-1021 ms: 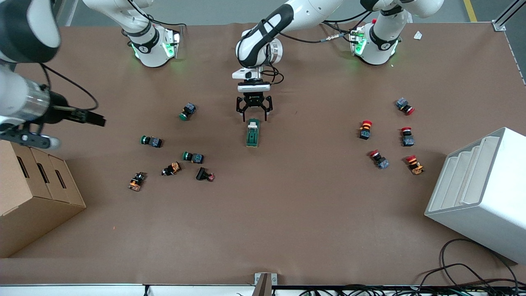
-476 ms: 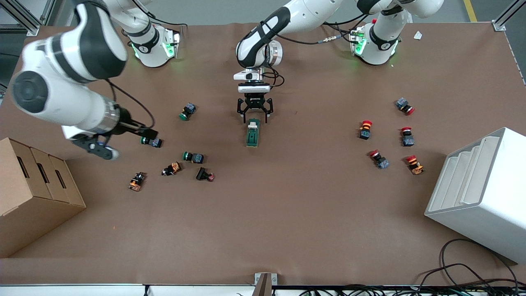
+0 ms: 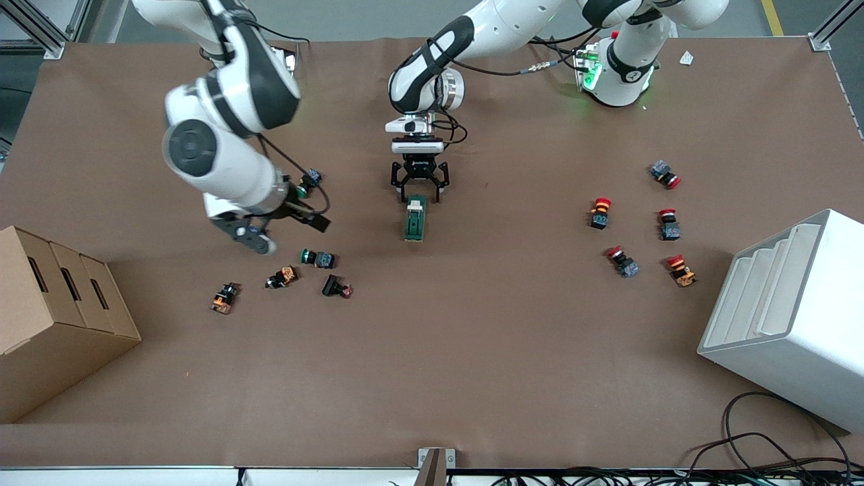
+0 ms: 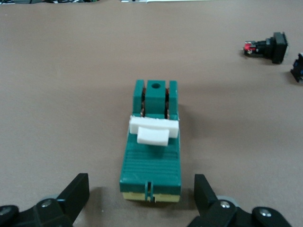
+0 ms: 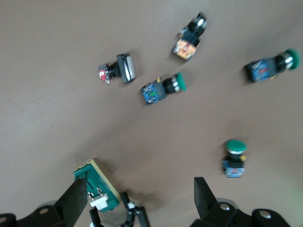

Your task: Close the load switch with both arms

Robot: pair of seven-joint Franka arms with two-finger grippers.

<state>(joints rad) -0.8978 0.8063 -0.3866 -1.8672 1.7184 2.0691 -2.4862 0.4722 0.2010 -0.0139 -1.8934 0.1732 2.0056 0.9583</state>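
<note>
The load switch (image 3: 415,219) lies flat at mid-table, a dark-green block with a white lever (image 4: 154,131) across its top. My left gripper (image 3: 420,194) is low over the switch's end nearest the robots' bases. It is open, one black finger (image 4: 75,194) on each side of that end, neither touching it. My right gripper (image 3: 312,217) is open in the air over the green push buttons, toward the right arm's end from the switch, and holds nothing. In the right wrist view the switch (image 5: 97,187) shows beside one finger (image 5: 75,198).
Green push buttons (image 3: 309,182) (image 3: 317,258), orange ones (image 3: 282,277) (image 3: 225,298) and a black one (image 3: 336,287) lie under and near the right arm. Several red buttons (image 3: 600,212) lie toward the left arm's end. A cardboard box (image 3: 54,317) and a white rack (image 3: 790,317) stand at the table's ends.
The right arm has swung from over the cardboard box toward mid-table and now covers one green button. The left gripper has stayed at the switch.
</note>
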